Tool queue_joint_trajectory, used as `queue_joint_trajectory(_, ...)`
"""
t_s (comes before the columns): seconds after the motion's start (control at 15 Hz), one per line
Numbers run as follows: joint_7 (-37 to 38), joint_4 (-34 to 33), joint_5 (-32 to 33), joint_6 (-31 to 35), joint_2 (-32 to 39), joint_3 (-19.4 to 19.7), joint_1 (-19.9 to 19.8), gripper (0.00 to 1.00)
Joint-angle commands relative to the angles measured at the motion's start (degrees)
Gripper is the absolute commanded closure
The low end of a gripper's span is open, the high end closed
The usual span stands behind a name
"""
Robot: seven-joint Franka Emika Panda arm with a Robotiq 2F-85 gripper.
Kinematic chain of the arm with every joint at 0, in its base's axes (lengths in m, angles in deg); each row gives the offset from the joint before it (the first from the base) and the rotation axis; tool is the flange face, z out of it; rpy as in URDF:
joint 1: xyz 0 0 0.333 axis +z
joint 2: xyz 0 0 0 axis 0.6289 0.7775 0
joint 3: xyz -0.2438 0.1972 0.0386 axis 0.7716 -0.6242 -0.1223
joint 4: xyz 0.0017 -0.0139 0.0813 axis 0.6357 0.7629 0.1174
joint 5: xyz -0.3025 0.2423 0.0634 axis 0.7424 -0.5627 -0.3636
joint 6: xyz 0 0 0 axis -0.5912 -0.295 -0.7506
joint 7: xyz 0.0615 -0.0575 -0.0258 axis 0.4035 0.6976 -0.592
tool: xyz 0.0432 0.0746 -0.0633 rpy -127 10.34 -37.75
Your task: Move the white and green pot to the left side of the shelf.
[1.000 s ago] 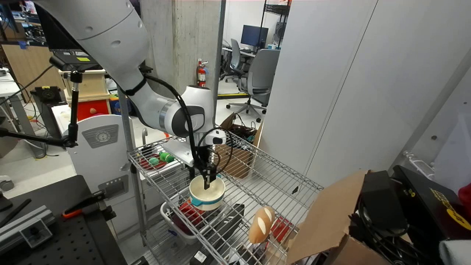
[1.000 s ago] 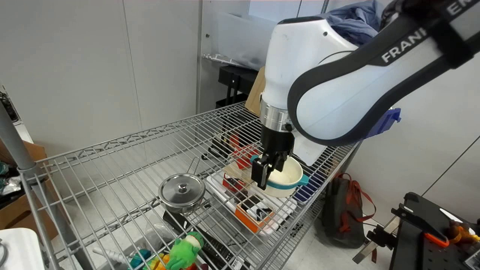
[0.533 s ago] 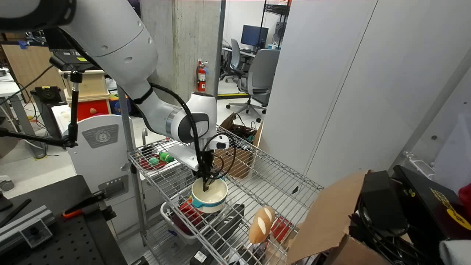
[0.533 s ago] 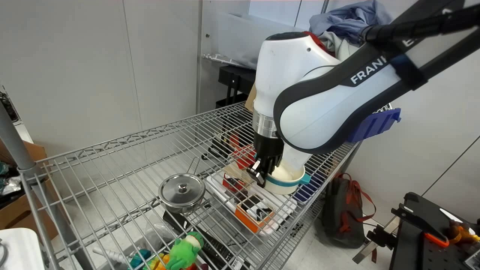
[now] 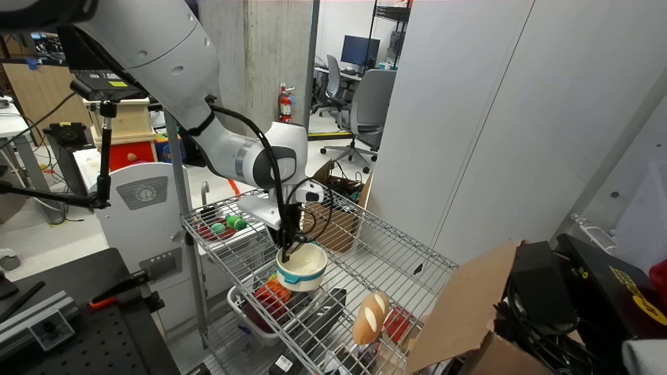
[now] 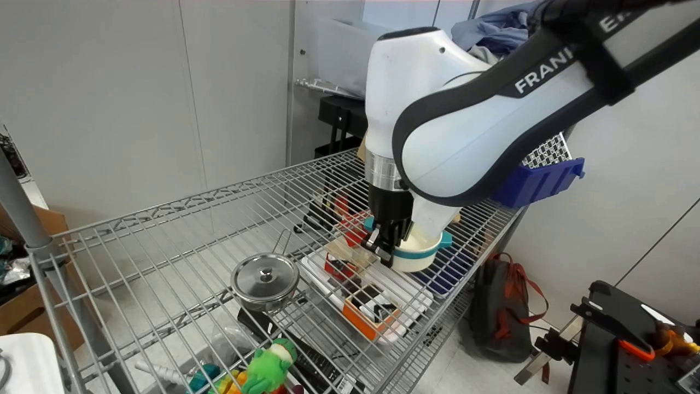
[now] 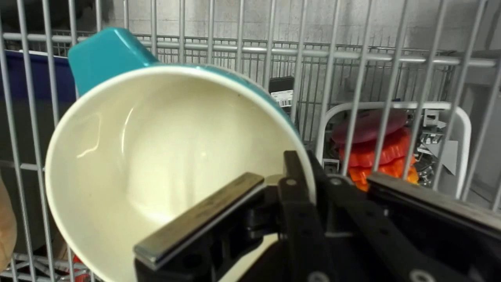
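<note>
- We find the pincer (image 7: 303,164) pinching the wall of the white and green pot (image 7: 188,156) at the rim, with one finger (image 7: 297,192) inside the bowl and the opposing one outside
- The pot hangs at the pincer's tips, mouth upward, over the surface (image 7: 239,48); it appears lifted clear, though we cannot settle the gap from these views
- We judge the rim hold sensible: the bowl looks too broad to span, while the thin wall fits between the fingers
- The teal handles (image 6: 446,239) stand free of the pincer, to either side of the grip; held at one edge only, the pot could, in our opinion, dip or swivel
- On the surface, well apart from the pincer, we note a lidded saucepan (image 6: 266,282), set base down, presumably for steadiness, and a bread loaf (image 5: 371,317)
- Lower than the pincer, beneath the surface, stands a white bin (image 7: 467,137), which should not obstruct
- We take the step in hand as the carry; placing remains, and we cannot tell which end counts as left
</note>
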Motion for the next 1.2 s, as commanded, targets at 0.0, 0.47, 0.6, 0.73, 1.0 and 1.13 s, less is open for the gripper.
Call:
queue_joint_trajectory(0.0, 0.33, 6.39, 0.84, -4.01, -8.87, -1.99, 3.80, 0.99)
queue_joint_trajectory(0.47, 4.11, 11.90, 0.67, -6.50, -15.67, -7.71, 10.36, 0.99)
queue_joint_trajectory(0.6, 5.49, 12.94, 1.30, -4.90, -15.39, -7.63, 11.34, 0.99)
queue_joint_trajectory(0.73, 6.21, 13.87, 1.66, -3.34, -14.75, -7.18, 11.54, 0.99)
queue_joint_trajectory(1.0, 7.97, 16.69, 4.45, 4.09, -12.98, -4.98, 12.18, 0.99)
queue_joint_trajectory(1.13, 9.01, 17.77, 6.69, 8.04, -11.97, -3.58, 12.89, 0.99)
